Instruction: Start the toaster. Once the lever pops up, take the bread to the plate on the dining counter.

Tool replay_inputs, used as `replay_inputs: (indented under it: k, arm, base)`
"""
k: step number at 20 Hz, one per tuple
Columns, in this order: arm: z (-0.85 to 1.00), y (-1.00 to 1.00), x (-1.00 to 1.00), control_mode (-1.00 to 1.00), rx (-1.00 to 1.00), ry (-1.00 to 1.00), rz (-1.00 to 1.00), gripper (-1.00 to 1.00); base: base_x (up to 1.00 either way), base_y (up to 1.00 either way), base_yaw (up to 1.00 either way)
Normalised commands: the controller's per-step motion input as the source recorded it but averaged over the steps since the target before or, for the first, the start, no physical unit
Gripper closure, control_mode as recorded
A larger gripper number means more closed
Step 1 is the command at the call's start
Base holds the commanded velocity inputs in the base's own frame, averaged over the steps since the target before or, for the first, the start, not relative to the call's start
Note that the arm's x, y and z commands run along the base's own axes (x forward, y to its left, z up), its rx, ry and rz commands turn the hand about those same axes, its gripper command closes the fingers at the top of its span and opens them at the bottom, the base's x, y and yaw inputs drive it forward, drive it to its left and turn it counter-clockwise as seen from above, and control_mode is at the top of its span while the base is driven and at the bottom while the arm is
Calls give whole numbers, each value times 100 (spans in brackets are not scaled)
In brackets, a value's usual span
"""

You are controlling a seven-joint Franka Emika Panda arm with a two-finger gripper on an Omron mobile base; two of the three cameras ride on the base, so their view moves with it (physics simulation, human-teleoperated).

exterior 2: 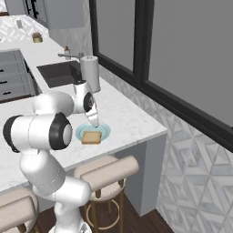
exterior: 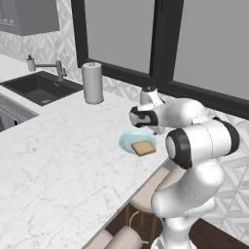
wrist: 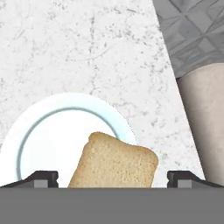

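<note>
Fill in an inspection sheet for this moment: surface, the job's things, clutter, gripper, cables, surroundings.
Surface: white marble-look dining counter, with a squared edge.
Job's things: bread lies on the pale blue-green plate near the counter's edge, overhanging the rim on the robot's side.
Clutter: paper towel roll stands upright further back on the counter.
Gripper: gripper hangs just above the plate, fingers spread wide, the slice lying between the tips and touching neither.
Cables: nothing seen.
Surroundings: dark sink with a faucet, large dark-framed windows, cushioned stools under the counter.
</note>
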Motion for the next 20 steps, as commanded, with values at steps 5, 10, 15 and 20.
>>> replay_inputs:
  k: [5, 10, 15, 20]
  arm:
    - [85, -1, -26, -100, 10, -2, -20, -100]
    - [100, 0, -51, -100, 11, -22, -3, -100]
    - [100, 0, -94, -100, 3, -43, 0, -100]
    - [66, -1, -100, -100, 0, -47, 0, -100]
  base:
    - [0, 0, 0]
    - [0, 0, 0]
    - [0, 0, 0]
    - [0, 0, 0]
